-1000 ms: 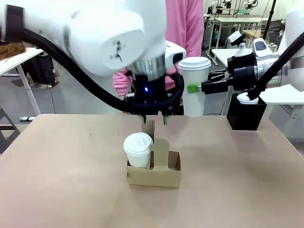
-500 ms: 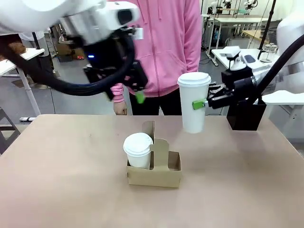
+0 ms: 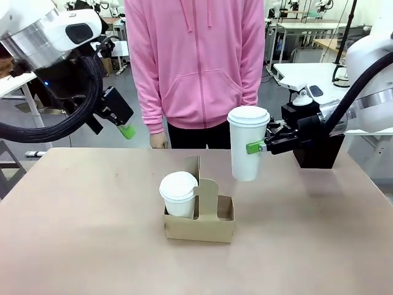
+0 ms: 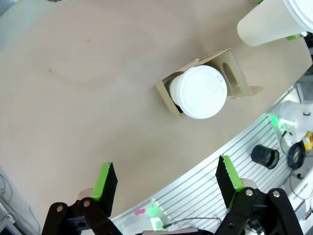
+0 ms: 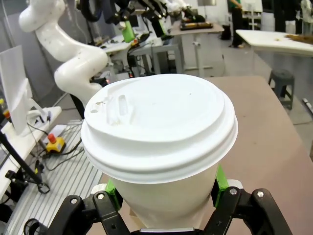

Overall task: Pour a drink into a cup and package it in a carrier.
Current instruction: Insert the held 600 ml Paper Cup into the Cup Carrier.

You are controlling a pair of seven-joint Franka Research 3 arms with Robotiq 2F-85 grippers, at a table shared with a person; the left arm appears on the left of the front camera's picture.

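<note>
From the front I see my right gripper point(image 3: 261, 145) clamped on a lidded cup point(image 3: 247, 145), held upright in the air above and just right of the carrier point(image 3: 199, 216), clear of it. A second cup point(image 3: 178, 194) sits in the carrier's left slot; the right slot is bare. The carrier stands near the middle of the table point(image 3: 73, 233), with its handle panel upright between the slots. My left gripper point(image 3: 126, 129) hangs well left of the carrier, off the table's far edge, jaws spread and empty. A person in a pink hoodie point(image 3: 196, 61) stands beyond the carrier.

Left wrist: my fingers point(image 4: 106, 180) stand wide apart with nothing between them; the carrier point(image 4: 234, 81) lies far below, its seated cup point(image 4: 200, 91) seen from above, the held cup point(image 4: 274, 24) beside it.

Right wrist: the pads point(image 5: 221, 179) press both sides of the cup point(image 5: 159, 132) under its lid.
</note>
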